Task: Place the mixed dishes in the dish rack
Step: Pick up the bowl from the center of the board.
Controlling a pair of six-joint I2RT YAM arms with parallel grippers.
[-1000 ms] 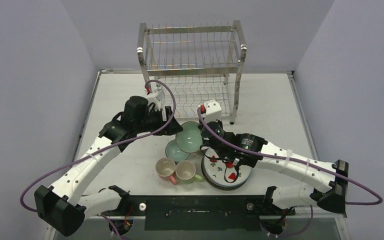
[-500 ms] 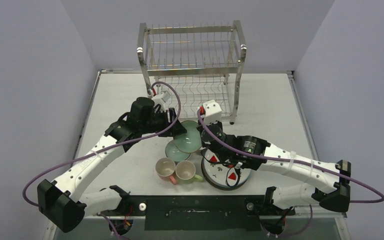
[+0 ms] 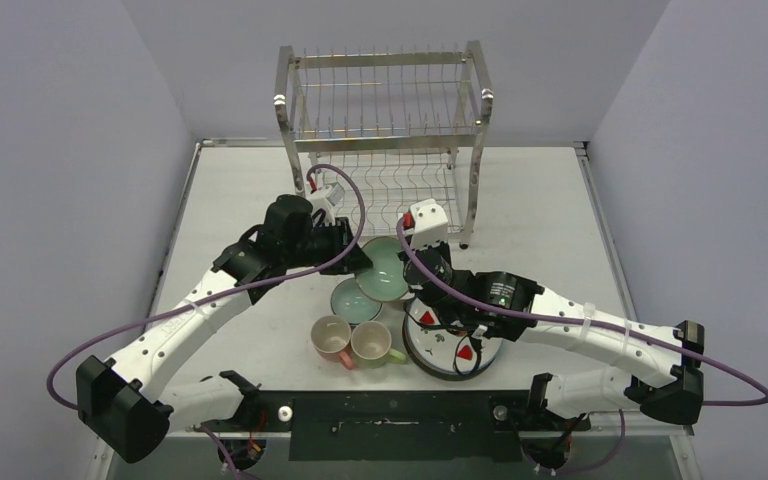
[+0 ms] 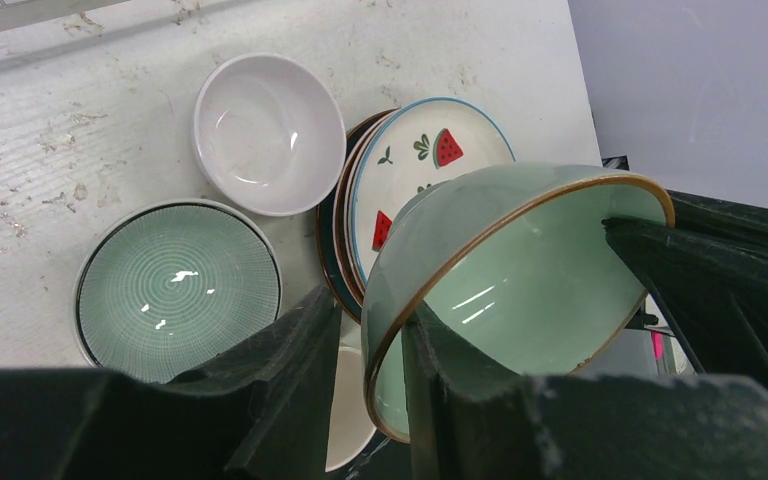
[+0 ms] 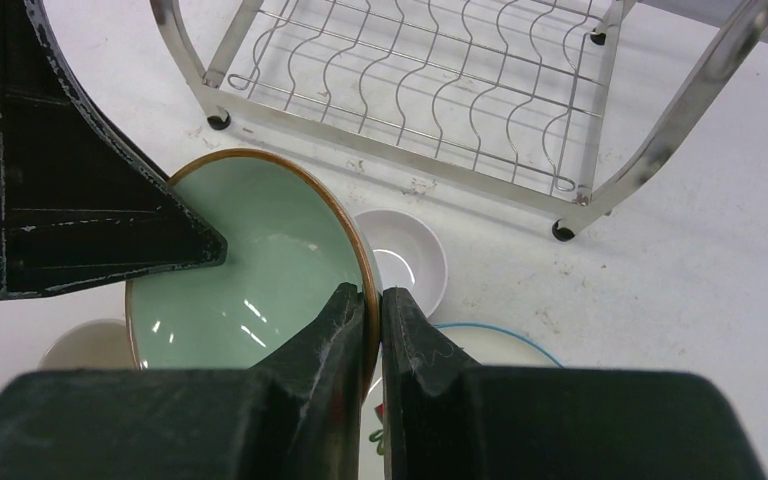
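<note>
One tilted green bowl, rim clamped by right gripper.

Tilted mint-green bowl with brown rim, its edge between the left fingers — a sliver of gap on the outer side — beyond it a white bowl, ribbed green bowl, stacked plates with red fruit, scuffed table
</note>
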